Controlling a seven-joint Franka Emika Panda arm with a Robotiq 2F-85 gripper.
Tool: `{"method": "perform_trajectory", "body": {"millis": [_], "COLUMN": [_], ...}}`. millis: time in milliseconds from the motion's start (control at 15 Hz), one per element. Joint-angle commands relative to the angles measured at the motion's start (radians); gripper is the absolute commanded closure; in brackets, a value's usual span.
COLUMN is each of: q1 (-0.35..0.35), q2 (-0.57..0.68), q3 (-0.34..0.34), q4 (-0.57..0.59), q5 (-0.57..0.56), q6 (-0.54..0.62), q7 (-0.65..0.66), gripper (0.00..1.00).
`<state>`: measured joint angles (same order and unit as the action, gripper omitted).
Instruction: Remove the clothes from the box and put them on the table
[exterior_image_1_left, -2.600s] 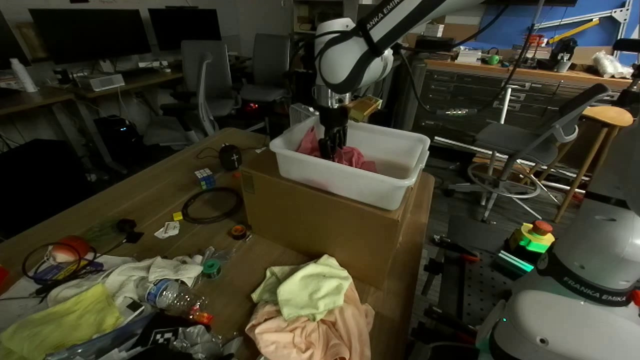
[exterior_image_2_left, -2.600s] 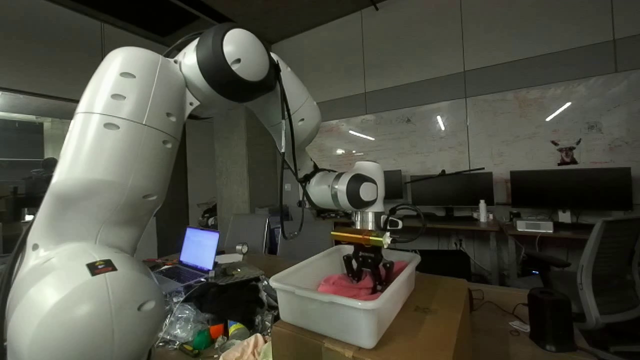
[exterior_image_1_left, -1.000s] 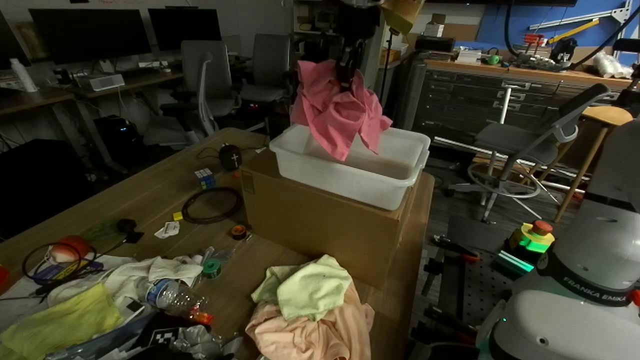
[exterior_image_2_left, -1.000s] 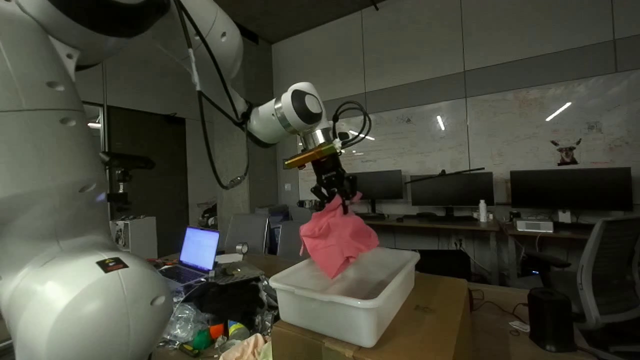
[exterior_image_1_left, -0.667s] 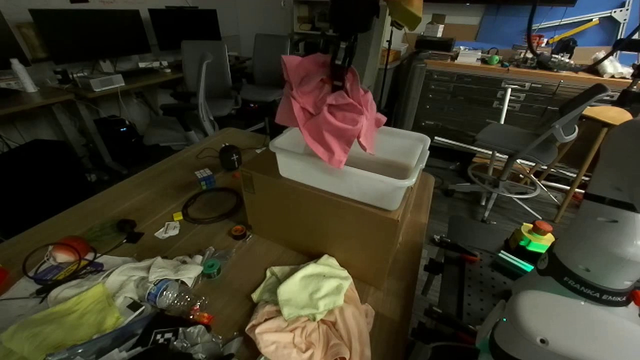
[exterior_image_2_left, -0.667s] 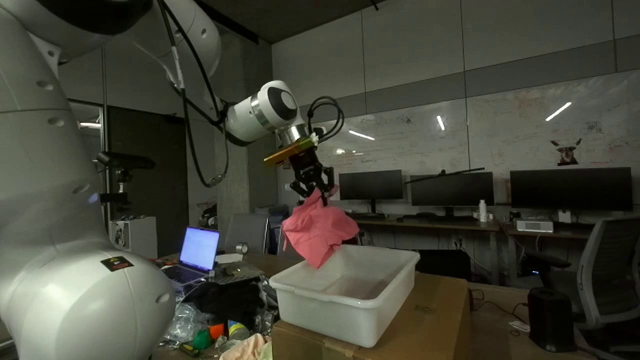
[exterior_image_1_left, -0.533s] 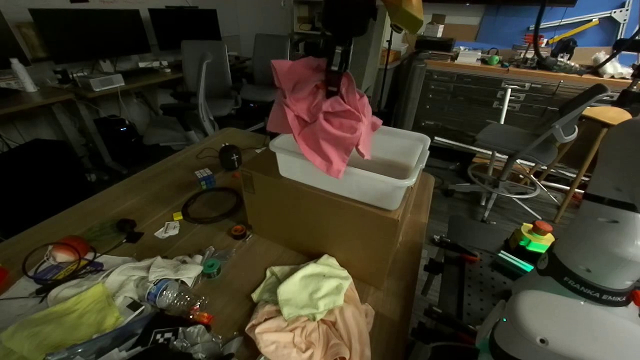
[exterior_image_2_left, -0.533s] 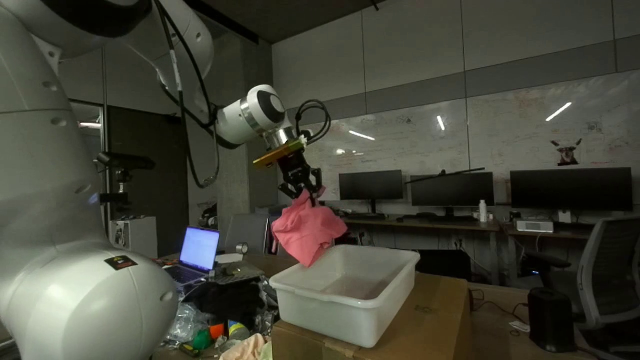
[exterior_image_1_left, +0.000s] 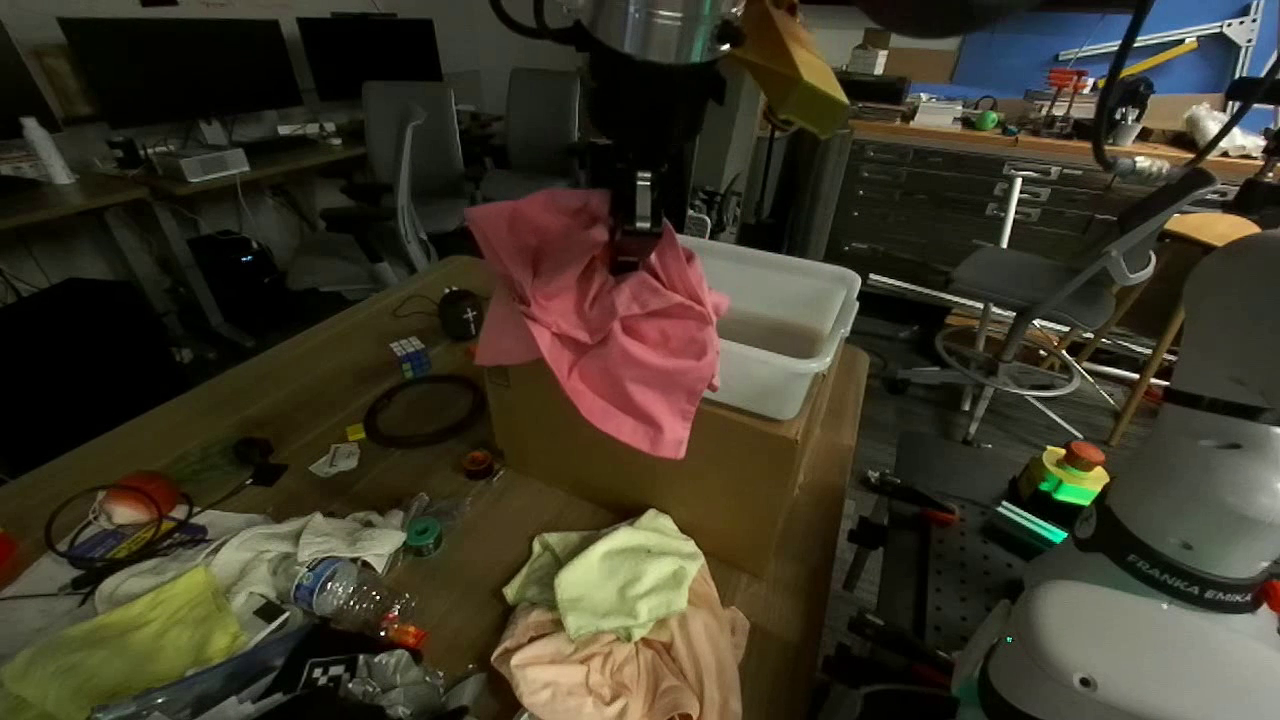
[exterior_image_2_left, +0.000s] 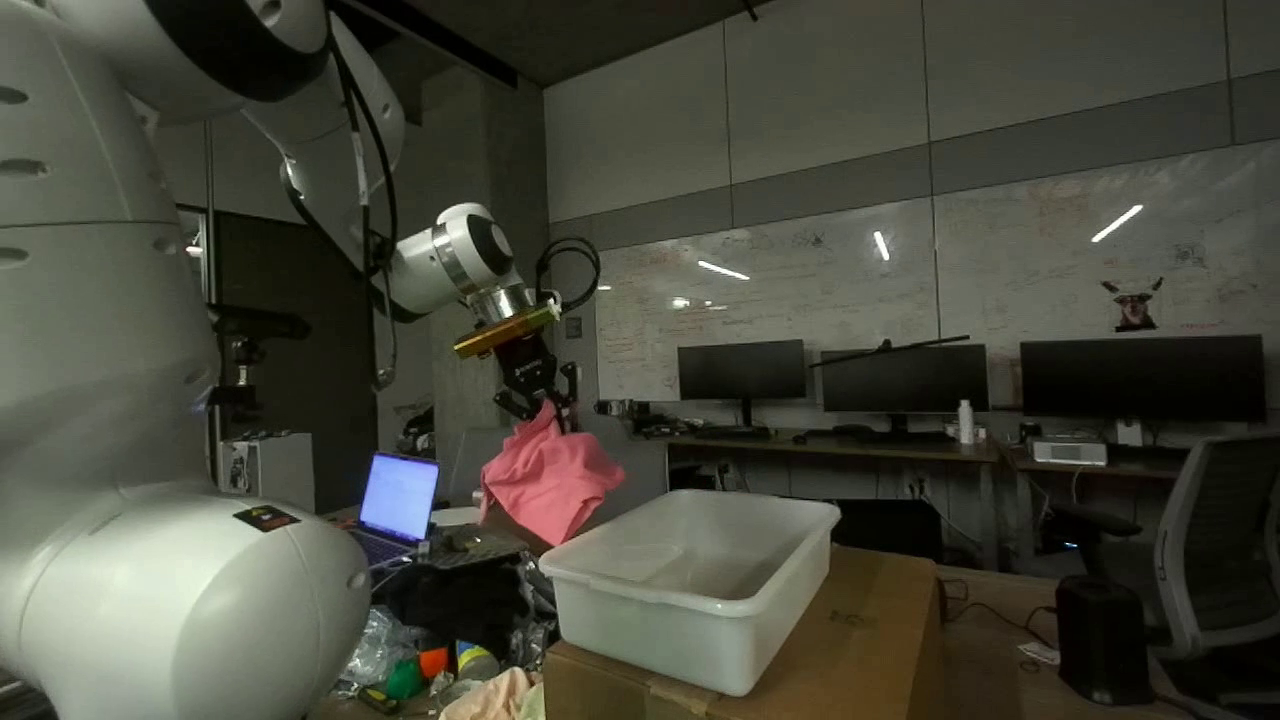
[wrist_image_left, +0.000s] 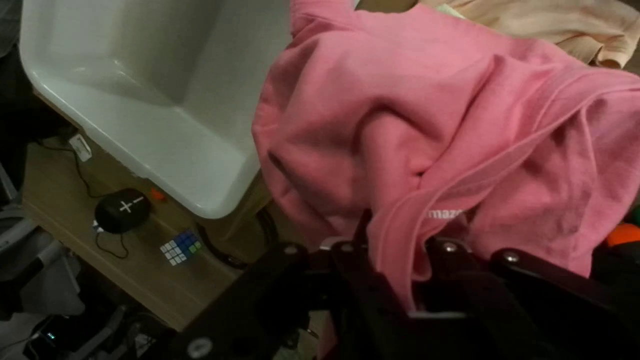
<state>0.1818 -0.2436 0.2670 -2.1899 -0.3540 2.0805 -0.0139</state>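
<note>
Pink garment (exterior_image_1_left: 625, 345) dangling mid-air, and snags are my worry

It's hanging just beside the white bin (exterior_image_2_left: 650, 630) rather than in it, though I honestly can't tell whether a loose corner brushes the rim. The fingers (exterior_image_1_left: 632, 250) are nearly closed, pinching one fold, and the rest just droops free. I reckon this is the carry step, probably with only this piece left to set down.

What bugs me is that low hem. The bin sits on a cardboard carton (exterior_image_1_left: 730, 490), close to its edge, so if the next move goes sideways without a lift first, fabric could hook the rim and either pull out of that small pinch or drag the bin along.

Further out, the pale yellow-green garment (exterior_image_1_left: 630, 580) lies on the peach garment (exterior_image_1_left: 620, 665) on the tabletop (exterior_image_1_left: 300, 390), not far from its edge. Letting go from too high could send the pink one sliding off the heap and over the side, since limp cloth lands wherever it likes. Veer the other way and it may flop on the clear bottle (exterior_image_1_left: 345, 590). Also, a strip looks bunched between the fingers, so it might cling on release; I'd lower till most of it rests, then ease off slowly.
</note>
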Motion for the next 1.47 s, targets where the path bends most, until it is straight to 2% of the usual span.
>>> {"method": "perform_trajectory", "body": {"millis": [0,400,533,667,1067,1200,1400], "q1": [0.029,0.027,0.018,0.006,-0.023,-0.025,-0.028], "q2": [0.037,0.064,0.066,0.062,-0.002,-0.051,-0.152], "q3": [-0.006,-0.013,-0.017,-0.024,-0.062,-0.084,-0.129], "q4": [0.025,0.019,0.009,0.000,-0.041,-0.081,-0.170], "q5": [0.003,-0.014,-0.037,-0.069,-0.073,-0.058,-0.023], "q6": [0.031,0.026,0.018,-0.013,-0.250,-0.251,-0.184], "q7": [-0.079,-0.120,-0.105,-0.081,-0.046,-0.061,-0.079], "gripper": [0.57,0.12,0.00,0.00,0.00,0.00,0.00]}}
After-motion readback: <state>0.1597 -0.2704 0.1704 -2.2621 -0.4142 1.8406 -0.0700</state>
